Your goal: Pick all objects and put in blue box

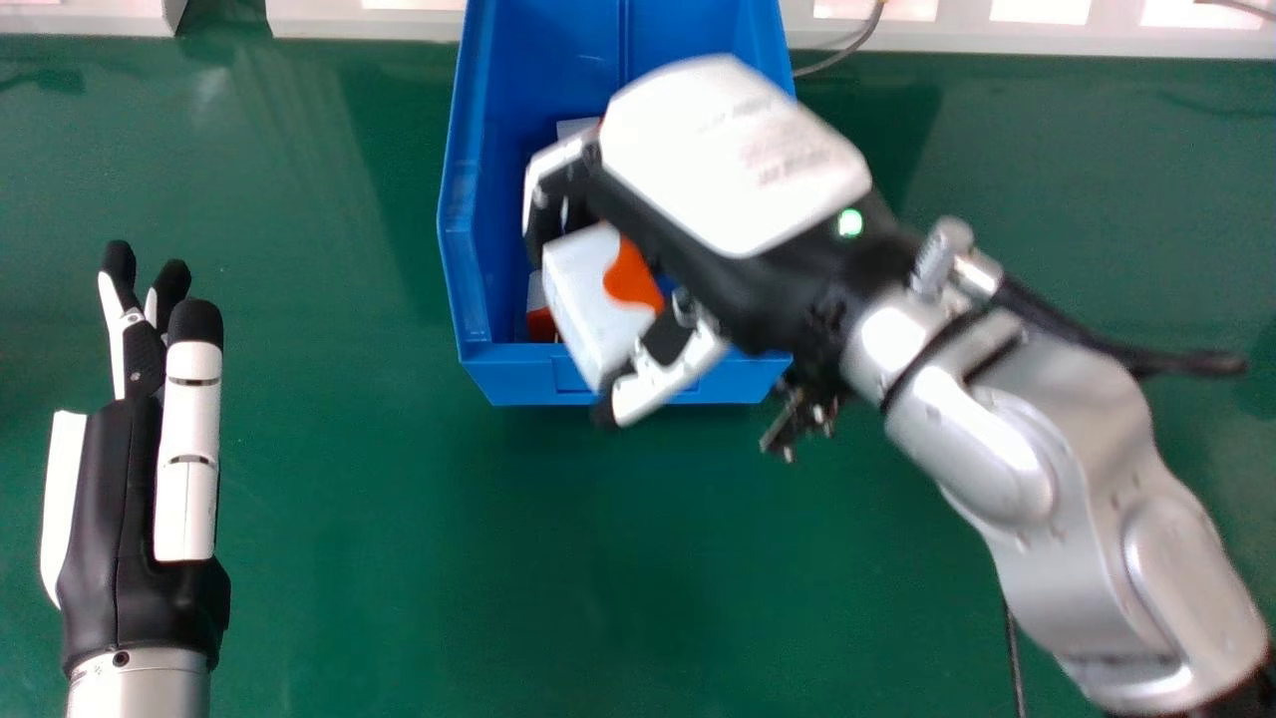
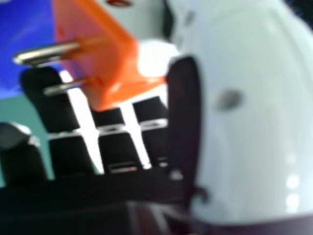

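My right robot hand [image 1: 733, 155], curled round one white-and-orange plug [image 1: 588, 289], above blue box [image 1: 518, 379]; likely risk: early release, plug tumbling onto bench [image 1: 399, 558].

1 box [image 1: 513, 384] sits far back on the table [image 1: 349, 548] (things [image 1: 541, 325] inside).

A humanoid robot's silver arm [image 1: 1057, 479] crosses a broad green surface [image 1: 349, 558] in what looks like a robotics lab or test workshop. A plain blue plastic bin [image 1: 469, 229] stands at the surface's far edge, where dark cable [image 1: 847, 48] runs beside pale, frame-like structures [image 1: 997, 30] with bright openings.
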`<state>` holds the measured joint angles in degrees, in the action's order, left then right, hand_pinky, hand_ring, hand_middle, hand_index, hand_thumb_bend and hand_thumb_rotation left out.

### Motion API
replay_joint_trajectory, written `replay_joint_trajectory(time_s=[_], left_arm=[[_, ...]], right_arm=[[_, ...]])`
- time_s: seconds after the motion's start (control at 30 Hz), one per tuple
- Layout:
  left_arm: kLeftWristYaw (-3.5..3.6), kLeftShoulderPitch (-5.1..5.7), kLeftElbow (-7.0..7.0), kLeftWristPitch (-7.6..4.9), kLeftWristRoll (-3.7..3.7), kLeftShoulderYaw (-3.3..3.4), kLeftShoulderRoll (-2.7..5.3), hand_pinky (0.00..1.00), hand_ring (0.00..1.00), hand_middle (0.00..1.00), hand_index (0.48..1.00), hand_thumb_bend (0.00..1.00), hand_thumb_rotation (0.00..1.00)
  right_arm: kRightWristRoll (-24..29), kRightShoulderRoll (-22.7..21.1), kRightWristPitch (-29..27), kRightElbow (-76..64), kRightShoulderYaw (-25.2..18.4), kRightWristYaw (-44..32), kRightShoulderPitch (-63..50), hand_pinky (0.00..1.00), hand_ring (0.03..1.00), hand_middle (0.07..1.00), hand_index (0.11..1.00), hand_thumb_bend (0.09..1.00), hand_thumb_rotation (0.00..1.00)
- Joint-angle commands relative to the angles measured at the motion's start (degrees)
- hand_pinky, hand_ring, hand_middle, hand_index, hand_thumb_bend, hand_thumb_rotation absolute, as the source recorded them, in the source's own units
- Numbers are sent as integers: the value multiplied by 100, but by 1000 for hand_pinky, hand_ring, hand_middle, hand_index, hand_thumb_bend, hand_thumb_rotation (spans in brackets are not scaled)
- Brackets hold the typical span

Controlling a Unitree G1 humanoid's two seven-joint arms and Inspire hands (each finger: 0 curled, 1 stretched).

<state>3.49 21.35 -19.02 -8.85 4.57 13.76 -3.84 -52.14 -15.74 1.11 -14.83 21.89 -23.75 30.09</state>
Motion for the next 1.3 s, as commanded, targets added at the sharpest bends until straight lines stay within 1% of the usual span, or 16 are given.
replay_joint_trajectory(time_s=[0.0,0.07,0.17,0.27,0.37,0.4,0.47,0.53,0.6,0.73,0.87,1.03,1.1,1.17,1.23,1.27], left_arm=[[4,-54,11,-183,-23,18,-58,1000,1000,1000,1000,483,983],[14,-68,41,-222,-7,17,-53,1000,1000,1000,1000,492,973],[-1,-66,11,-153,3,4,-36,1000,1000,1000,1000,504,964],[-8,-90,73,-244,-76,-3,-60,1000,1000,1000,1000,499,980],[58,-107,113,-272,14,-3,-69,1000,1000,1000,1000,493,978],[40,-118,138,-313,-18,0,-67,1000,1000,1000,1000,477,985],[43,-122,140,-338,5,-10,-44,1000,1000,1000,1000,464,979],[51,-135,178,-401,12,-16,-31,1000,1000,1000,1000,461,970],[30,-126,175,-412,-48,-35,-33,1000,1000,1000,1000,454,976],[-37,-83,109,-381,-153,-76,-21,1000,1000,1000,1000,454,988],[-23,-85,116,-444,-136,-95,-11,1000,1000,1000,1000,453,977],[-4,-29,29,-341,-103,-124,-14,1000,1000,1000,1000,463,969],[-33,-14,22,-360,-151,-134,-4,1000,1000,1000,1000,466,973],[-39,-13,24,-359,-158,-137,-9,1000,1000,1000,1000,472,976],[-36,-26,43,-365,-143,-132,-16,1000,1000,1000,1000,470,978],[-21,-40,62,-379,-119,-128,-23,1000,1000,1000,1000,465,977]], right_arm=[[-34,66,-37,299,-86,314,448,64,121,192,469,494,148],[-173,89,-11,673,0,450,729,62,122,196,470,494,147],[-519,251,297,1290,195,469,1208,93,169,257,474,495,148],[-707,454,509,2021,352,649,1648,149,239,332,477,497,146],[-815,647,621,3001,549,914,2126,192,292,374,477,496,149],[-810,728,660,3424,614,1013,2310,209,315,391,477,495,150],[-735,869,660,4284,730,1197,2668,227,334,404,479,495,151],[-659,998,660,5000,823,1401,2947,197,288,366,480,495,151],[-616,1122,626,5715,943,1580,3235,135,210,296,481,496,149],[-417,1345,537,6671,1009,1977,3588,108,172,259,479,497,149],[-282,1504,536,7232,1110,2074,3841,103,167,260,483,496,148],[-114,1565,450,7593,1192,2406,3896,110,177,274,486,501,140],[-162,1546,526,7586,1291,2519,3848,190,276,354,485,504,149],[-219,1511,591,7544,1406,2504,3830,370,477,523,489,504,159],[-222,1485,655,7489,1478,2428,3814,556,652,699,663,544,410],[-201,1461,659,7446,1498,2384,3797,626,722,759,719,550,472]])
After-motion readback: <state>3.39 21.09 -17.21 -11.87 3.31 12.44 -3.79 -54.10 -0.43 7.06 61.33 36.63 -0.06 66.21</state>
